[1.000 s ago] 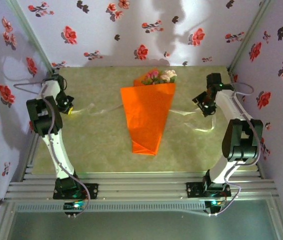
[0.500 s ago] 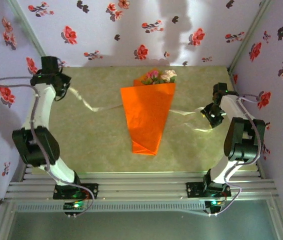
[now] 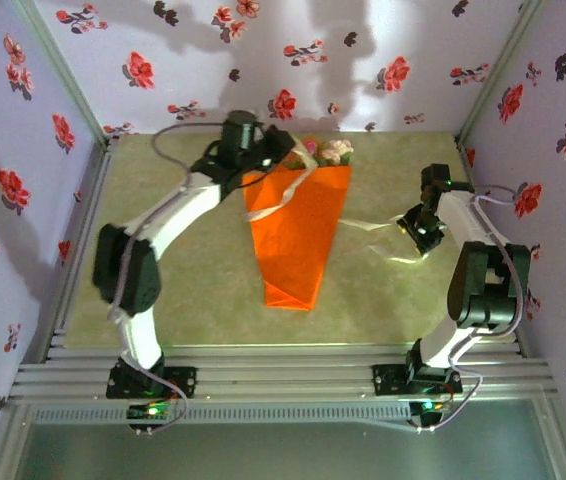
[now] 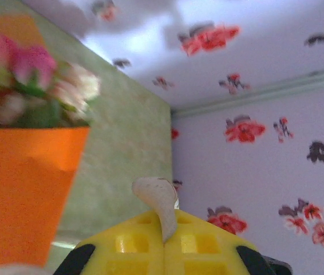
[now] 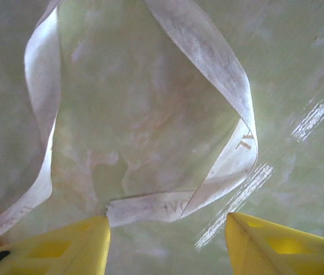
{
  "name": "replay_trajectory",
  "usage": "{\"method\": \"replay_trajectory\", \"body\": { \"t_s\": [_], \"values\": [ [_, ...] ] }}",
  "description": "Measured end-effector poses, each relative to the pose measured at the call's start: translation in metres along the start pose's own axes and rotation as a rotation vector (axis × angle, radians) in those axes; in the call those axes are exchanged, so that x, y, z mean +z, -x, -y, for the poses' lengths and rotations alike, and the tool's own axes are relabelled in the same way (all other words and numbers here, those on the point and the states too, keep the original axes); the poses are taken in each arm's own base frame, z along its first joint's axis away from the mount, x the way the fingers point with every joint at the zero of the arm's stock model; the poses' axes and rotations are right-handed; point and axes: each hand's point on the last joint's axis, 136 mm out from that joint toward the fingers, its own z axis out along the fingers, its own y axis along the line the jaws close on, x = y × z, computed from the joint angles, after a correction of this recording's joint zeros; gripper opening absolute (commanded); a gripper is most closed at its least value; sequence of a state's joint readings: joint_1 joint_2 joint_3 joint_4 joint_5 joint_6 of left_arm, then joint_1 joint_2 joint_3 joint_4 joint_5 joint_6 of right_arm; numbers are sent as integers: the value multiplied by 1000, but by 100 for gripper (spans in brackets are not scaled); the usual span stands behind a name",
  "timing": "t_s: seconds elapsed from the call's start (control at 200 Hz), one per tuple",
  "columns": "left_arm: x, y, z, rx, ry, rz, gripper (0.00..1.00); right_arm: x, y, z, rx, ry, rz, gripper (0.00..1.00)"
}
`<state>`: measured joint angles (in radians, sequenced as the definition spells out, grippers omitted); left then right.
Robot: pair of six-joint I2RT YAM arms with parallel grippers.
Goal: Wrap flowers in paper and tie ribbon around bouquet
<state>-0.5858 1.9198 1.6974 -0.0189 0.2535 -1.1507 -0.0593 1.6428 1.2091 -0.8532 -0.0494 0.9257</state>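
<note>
Where ribbon (image 3: 281, 196) crosses bouquet (image 3: 298, 240) — floral walls (image 3: 263, 60) enclose.

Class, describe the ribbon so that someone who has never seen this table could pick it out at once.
On the green tabletop lies an orange paper cone with flower heads at its far end. The ribbon is the thin strip that crosses the cone's upper part and trails right into a loop. Unlike the opaque orange paper, it is pale cream, half-clear and limp.

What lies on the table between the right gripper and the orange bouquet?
A limp stretch of the ribbon runs over bare table from the bouquet towards the right gripper, in the top view.
</note>
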Motion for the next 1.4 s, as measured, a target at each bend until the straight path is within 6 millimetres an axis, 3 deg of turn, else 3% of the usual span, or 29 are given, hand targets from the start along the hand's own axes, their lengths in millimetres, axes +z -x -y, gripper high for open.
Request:
{"method": "replay_trajectory", "body": {
  "t_s": [0.135,0.275,0.37,0.48,0.51,0.625,0.785,0.96,1.065,1.17,1.235,1.315,1.4],
  "values": [
    [68,-33,-13,-20,-19,-91,0,-4,-12,4,-17,14,-8,56],
    [126,-41,-30,-46,-43,-124,0,1,-30,14,-36,2,-37,56],
    [158,-46,-46,-63,-59,-143,46,4,-41,20,-50,-2,-56,57],
    [174,-61,-78,-94,-2,-189,73,8,-48,26,-61,-16,-75,60],
    [174,-64,-85,-99,21,-201,76,9,-49,27,-65,-20,-78,61],
    [169,-68,-88,-75,62,-228,78,10,-49,33,-74,-28,-80,64],
    [145,-59,-57,-39,68,-233,78,12,-32,44,-41,-34,-82,66],
    [86,-42,-2,-35,47,-207,74,30,-15,42,-75,-81,-107,64],
    [45,-38,8,-81,80,-191,65,47,-12,39,-98,-100,-129,56],
    [10,-41,-18,-201,174,-172,59,59,-14,40,-105,-115,-152,36],
    [-5,-47,-51,-314,263,-159,55,63,-14,39,-112,-109,-155,17],
    [-15,-59,-103,-443,394,-142,54,64,-14,37,-114,-102,-152,1],
    [-22,-70,-148,-537,522,-120,56,64,-18,36,-135,-102,-149,0]
  ]
}}
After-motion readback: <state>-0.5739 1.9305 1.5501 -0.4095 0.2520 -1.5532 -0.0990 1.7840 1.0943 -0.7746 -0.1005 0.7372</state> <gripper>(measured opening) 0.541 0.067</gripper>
